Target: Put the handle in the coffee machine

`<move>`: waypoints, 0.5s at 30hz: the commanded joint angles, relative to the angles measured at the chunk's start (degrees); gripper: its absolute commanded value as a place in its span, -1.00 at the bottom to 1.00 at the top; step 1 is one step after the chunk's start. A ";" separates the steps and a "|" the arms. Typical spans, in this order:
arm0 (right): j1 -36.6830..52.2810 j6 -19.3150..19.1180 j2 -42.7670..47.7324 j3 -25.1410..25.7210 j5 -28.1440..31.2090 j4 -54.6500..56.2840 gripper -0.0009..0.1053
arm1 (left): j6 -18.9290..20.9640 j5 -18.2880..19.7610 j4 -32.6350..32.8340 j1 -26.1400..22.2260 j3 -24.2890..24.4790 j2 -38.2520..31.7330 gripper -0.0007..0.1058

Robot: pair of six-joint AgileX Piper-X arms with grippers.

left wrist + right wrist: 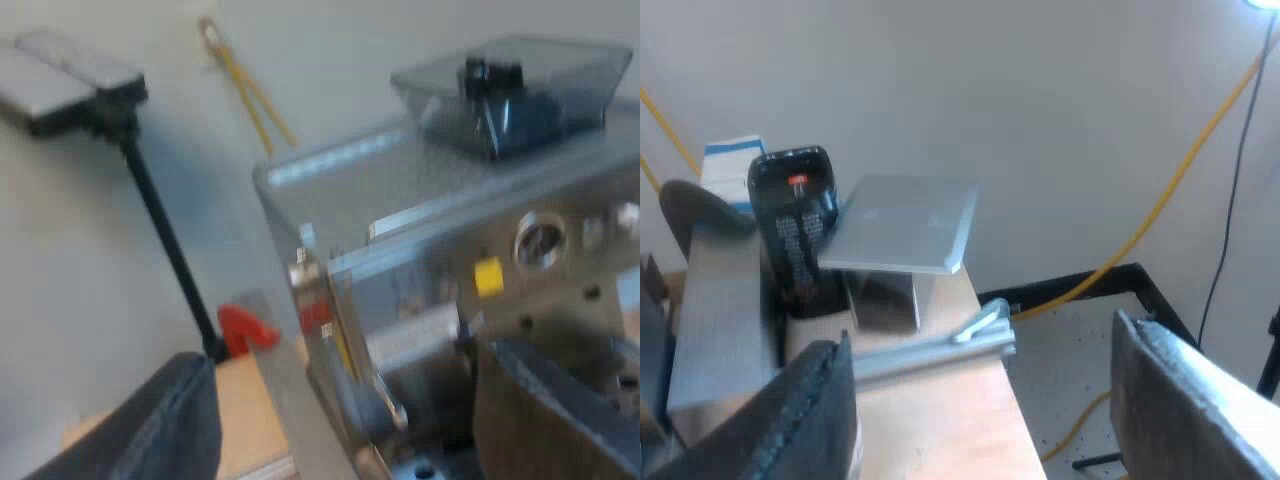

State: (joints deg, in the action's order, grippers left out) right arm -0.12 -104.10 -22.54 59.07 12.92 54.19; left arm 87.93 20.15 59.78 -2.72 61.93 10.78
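Jaws of the left gripper are spread wide with nothing between them, facing the front of the brushed-steel espresso machine, which has a smoky plastic bean hopper on top. A small red piece sits beside the machine at the edge of the wooden bench; cannot tell whether it is the holder's handle end. Jaws of the right gripper are spread and empty over the bench, near a flat grey metal plate and a black device with a red light.
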 commanded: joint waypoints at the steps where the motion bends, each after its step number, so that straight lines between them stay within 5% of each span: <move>1: 0.12 -1.30 8.61 -5.46 -0.24 0.07 0.11 | 0.71 -0.72 3.43 -0.13 -2.11 -6.29 0.09; 8: 0.12 -1.15 21.52 -13.29 -0.24 6.38 0.11 | -1.00 -0.72 12.14 -0.13 -4.73 -14.73 0.09; 11: 0.12 -0.93 24.40 -14.19 -0.24 10.67 0.11 | -3.45 -0.33 22.87 -0.13 -4.35 -19.94 0.09; 15: 0.12 1.16 25.67 -13.80 -0.24 14.93 0.11 | -5.41 0.20 27.41 -0.13 -3.75 -19.87 0.09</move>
State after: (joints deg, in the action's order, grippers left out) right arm -0.12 -103.21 0.60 44.89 12.92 67.82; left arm 83.64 19.66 85.05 -2.72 57.81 -1.03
